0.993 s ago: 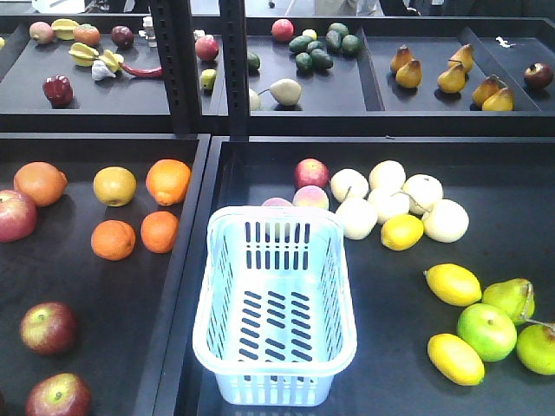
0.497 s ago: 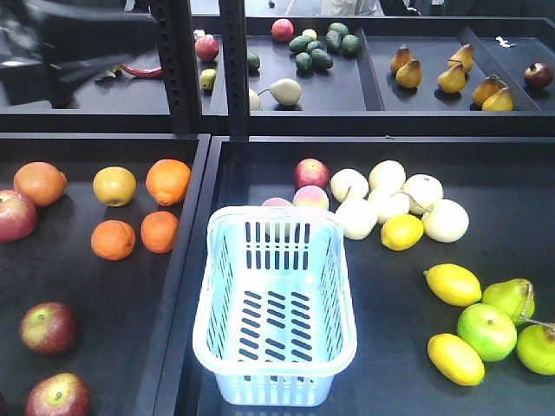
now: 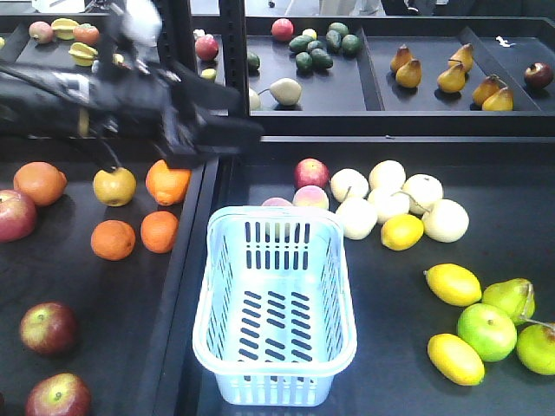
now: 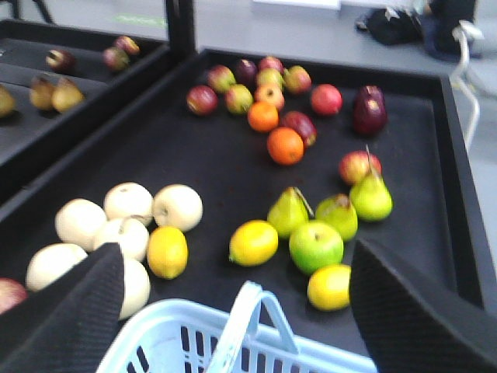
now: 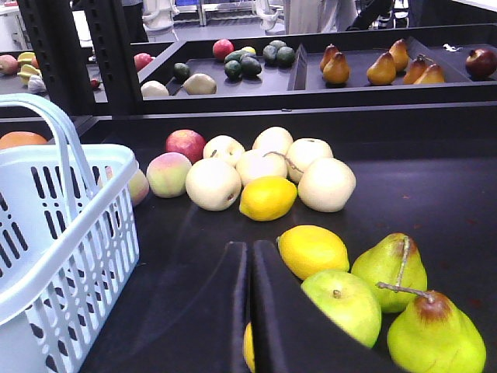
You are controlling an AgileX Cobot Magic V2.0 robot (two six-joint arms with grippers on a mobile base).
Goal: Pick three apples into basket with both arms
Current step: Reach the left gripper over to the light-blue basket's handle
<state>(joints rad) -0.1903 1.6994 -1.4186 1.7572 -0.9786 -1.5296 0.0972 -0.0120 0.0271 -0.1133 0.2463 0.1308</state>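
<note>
Oranges (image 3: 113, 240) clustered, left tray (image 3: 87, 290). Pale round fruits (image 3: 387, 176) bunched, lemon (image 3: 401, 232) touching. Green apple (image 3: 486, 332) beside green pears (image 3: 509, 299). Brown pears (image 3: 408, 74) upper shelf (image 3: 347, 91).

Lower tier: two shallow matte black trays, the left tray (image 3: 95, 295) and the right tray (image 3: 395, 347), with raised rims meeting side by side.
Upper tier: a row of black trays (image 3: 347, 87) set behind and higher, split by dividers.
Uprights: black posts (image 3: 232, 61) rising between the tiers.
Floor: smooth grey floor (image 4: 311, 31) beyond the far rim.
Far objects: white tubular frame (image 4: 466, 54) and dark bundle (image 4: 392, 27), both blurred.
Light: bright and even, with a faint sheen on the tray surfaces.
</note>
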